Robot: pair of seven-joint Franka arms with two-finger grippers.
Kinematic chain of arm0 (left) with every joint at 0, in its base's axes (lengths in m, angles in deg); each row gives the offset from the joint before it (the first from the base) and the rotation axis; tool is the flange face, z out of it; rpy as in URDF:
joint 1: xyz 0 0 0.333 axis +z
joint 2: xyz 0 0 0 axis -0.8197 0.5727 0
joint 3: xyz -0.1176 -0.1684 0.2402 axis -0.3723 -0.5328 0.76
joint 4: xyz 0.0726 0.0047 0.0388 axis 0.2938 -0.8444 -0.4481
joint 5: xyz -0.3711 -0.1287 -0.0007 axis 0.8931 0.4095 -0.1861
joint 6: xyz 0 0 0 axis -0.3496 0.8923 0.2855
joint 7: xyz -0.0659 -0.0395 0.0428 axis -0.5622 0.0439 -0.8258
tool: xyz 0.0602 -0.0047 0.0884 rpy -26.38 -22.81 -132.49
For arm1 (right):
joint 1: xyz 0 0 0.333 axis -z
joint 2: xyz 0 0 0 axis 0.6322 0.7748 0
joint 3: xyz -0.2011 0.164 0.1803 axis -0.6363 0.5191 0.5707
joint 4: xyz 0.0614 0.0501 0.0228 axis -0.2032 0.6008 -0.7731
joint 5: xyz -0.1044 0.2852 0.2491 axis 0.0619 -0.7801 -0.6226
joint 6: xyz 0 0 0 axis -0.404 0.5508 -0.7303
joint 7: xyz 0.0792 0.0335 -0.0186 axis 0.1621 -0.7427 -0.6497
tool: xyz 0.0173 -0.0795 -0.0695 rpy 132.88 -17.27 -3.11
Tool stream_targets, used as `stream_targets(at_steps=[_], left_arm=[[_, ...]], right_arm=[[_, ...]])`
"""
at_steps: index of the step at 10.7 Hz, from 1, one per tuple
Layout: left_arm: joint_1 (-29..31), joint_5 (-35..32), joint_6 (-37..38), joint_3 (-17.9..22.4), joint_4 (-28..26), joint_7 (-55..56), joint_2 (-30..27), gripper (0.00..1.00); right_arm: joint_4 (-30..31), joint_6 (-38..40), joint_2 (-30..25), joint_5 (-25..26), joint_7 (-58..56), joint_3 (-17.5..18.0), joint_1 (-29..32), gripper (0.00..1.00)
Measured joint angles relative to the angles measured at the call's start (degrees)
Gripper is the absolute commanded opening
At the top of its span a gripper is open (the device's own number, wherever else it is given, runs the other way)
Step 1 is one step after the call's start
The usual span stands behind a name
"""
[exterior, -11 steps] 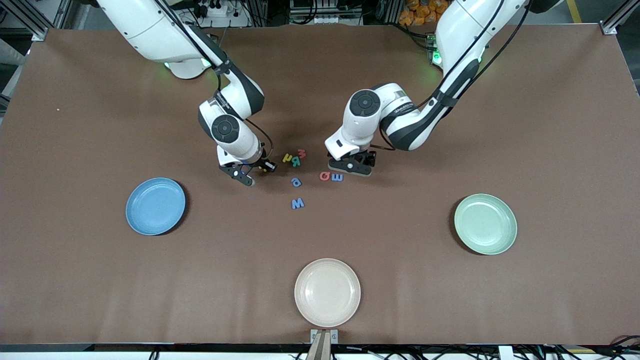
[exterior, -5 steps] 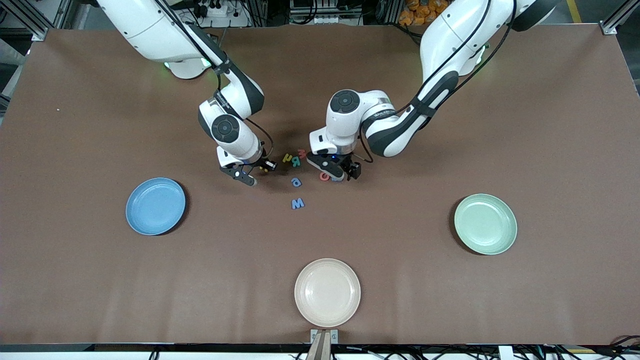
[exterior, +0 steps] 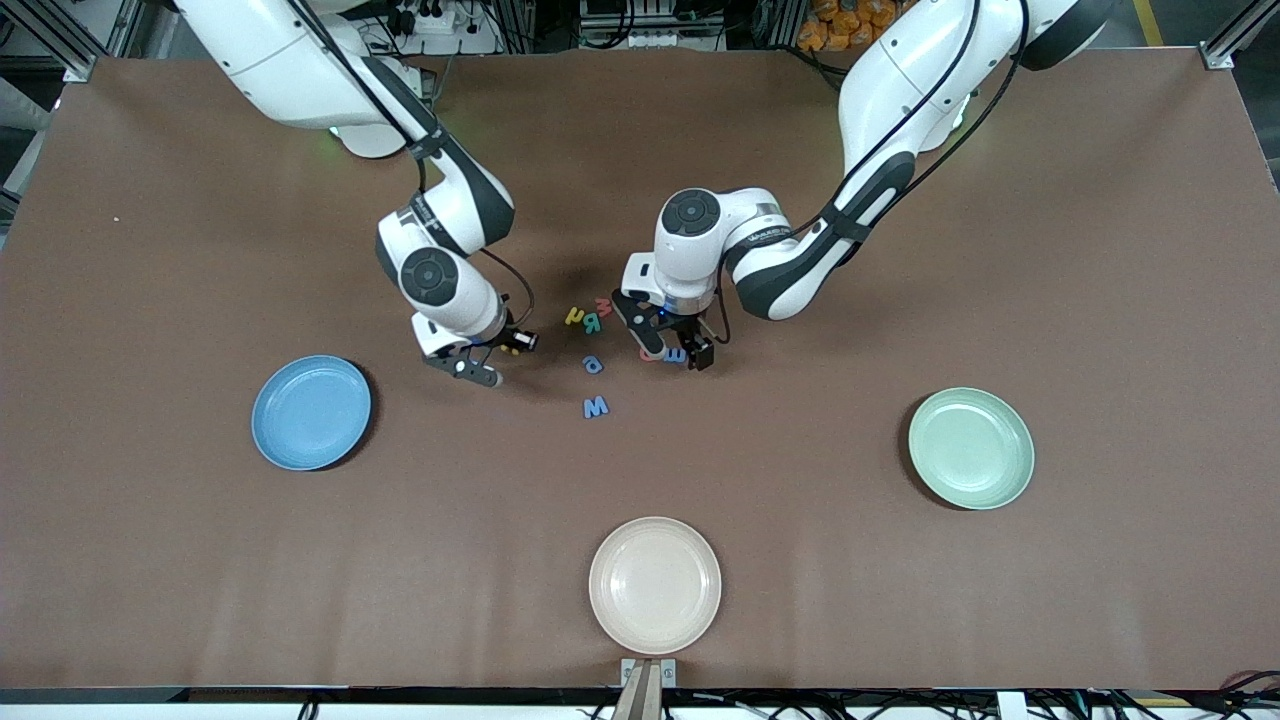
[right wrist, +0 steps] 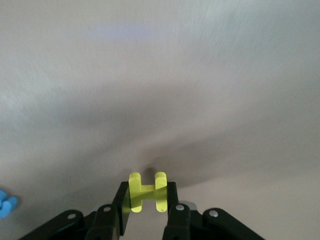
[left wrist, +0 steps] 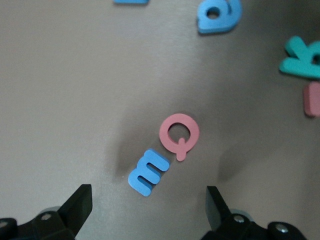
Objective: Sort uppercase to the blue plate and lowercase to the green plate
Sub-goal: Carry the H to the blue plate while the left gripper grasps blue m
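Brown table. My right gripper clamps the yellow H above it; my left gripper hangs wide open over the red Q and blue m mid-table, between the blue plate and the green plate.

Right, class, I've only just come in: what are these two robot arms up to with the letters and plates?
They are sorting toy letters onto plates. The right pincer is shut on the yellow H, above bare table between the letter cluster and the blue plate. The left pincer hangs open over the red Q and blue m, which lie on the table. The blue plate and green plate hold nothing yet.
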State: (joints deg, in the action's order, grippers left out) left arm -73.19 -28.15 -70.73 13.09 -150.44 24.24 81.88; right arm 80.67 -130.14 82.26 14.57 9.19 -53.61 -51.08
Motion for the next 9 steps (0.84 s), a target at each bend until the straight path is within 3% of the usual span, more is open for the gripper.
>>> stream_targets(at_steps=[2, 5, 9], left_arm=[[0.04, 0.37, 0.01, 0.86, 0.15, -9.15, 0.01, 0.98], [0.13, 5.81, 0.00, 3.08, 0.47, -21.37, 0.04, 0.90], [-0.53, 8.24, -0.01, 3.51, 1.86, -24.82, 0.40, 0.84]], right_arm=[[-4.74, 6.53, -0.72, 0.00, -5.59, -2.23, 0.58, 0.12], [-7.24, 9.20, -1.08, 0.09, -13.70, -6.58, 0.69, 0.11], [-12.37, 14.39, -1.13, 2.37, -24.00, -10.83, 0.79, 0.09]])
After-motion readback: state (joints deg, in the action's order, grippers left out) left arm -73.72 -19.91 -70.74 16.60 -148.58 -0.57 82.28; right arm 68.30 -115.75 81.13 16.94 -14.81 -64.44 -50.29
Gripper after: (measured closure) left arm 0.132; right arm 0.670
